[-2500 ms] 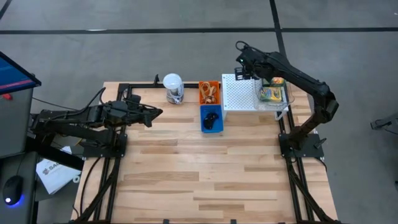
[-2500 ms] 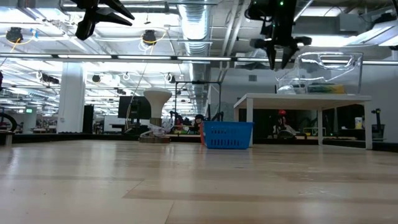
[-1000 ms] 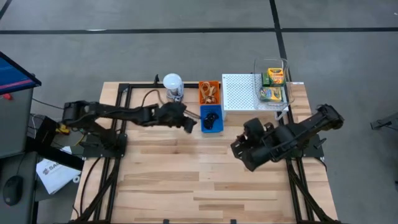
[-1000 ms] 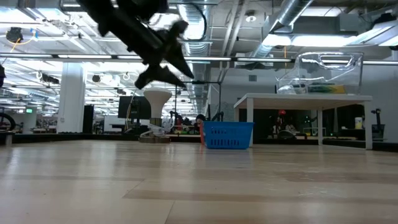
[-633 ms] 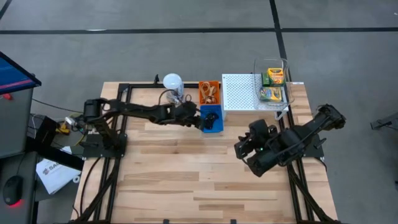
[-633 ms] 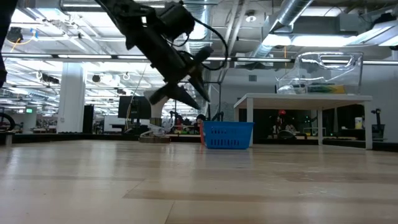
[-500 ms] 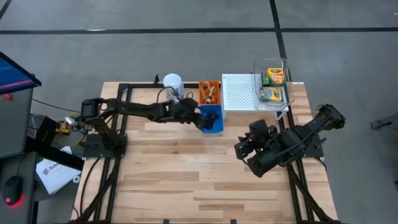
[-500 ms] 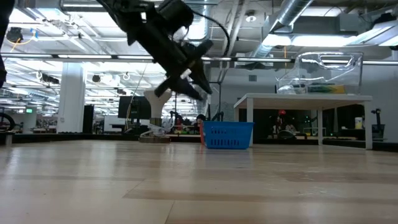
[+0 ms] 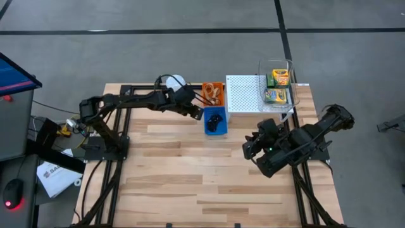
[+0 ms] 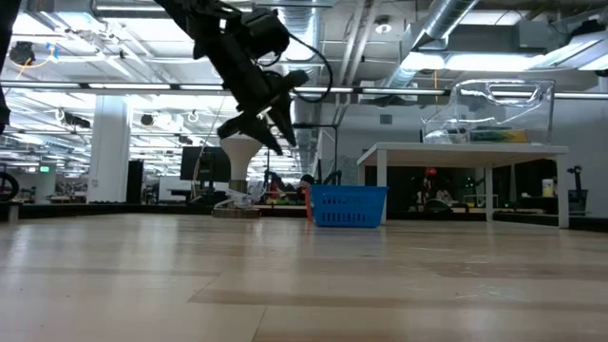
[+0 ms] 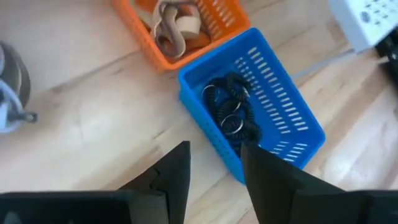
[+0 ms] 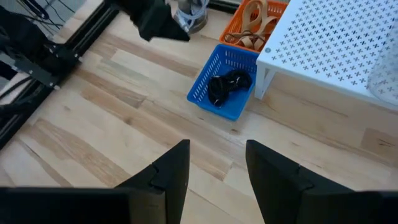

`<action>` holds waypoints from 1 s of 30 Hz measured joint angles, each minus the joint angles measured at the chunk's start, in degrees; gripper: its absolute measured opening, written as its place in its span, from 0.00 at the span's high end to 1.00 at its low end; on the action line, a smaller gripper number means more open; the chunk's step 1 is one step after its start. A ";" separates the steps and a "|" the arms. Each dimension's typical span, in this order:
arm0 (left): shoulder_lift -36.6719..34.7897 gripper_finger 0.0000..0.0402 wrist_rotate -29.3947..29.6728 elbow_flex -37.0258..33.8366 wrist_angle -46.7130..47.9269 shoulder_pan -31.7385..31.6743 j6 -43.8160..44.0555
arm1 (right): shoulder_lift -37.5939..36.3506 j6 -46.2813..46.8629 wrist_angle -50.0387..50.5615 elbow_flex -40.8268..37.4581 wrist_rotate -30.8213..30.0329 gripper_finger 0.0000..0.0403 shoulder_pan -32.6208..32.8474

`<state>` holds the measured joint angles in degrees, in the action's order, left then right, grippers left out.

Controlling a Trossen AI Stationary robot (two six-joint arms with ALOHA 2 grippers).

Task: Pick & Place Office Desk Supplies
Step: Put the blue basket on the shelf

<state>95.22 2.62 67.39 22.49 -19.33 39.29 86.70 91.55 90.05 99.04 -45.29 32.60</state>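
Near the table's far edge, the empty left gripper [image 9: 196,113], fingers slightly apart, hovers beside the blue basket [image 9: 215,128]

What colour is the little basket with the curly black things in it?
Blue. The basket holding the black coils shows best in the left wrist view.

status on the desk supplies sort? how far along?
Looks sorted: crayon boxes sit in the clear bin on the white shelf, rubber bands in the orange basket, black coils in the blue basket. Left gripper hovers empty near the baskets; right gripper is empty too. No loose supplies visible.
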 joint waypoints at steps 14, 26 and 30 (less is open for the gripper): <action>8.83 0.66 -0.03 -0.41 -7.37 3.69 10.94 | -0.64 -1.96 -0.65 -0.02 -1.49 0.62 -0.69; 11.82 0.66 -0.62 -0.41 -11.86 4.25 13.81 | -0.64 -2.03 -0.41 -0.02 -1.26 0.62 0.04; 12.30 0.66 -0.55 -0.41 -12.31 4.48 15.01 | -0.64 -2.16 -0.20 -0.02 -1.17 0.62 0.01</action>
<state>107.53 2.07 66.98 10.18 -14.85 54.31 86.06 89.38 89.85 99.02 -46.46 32.61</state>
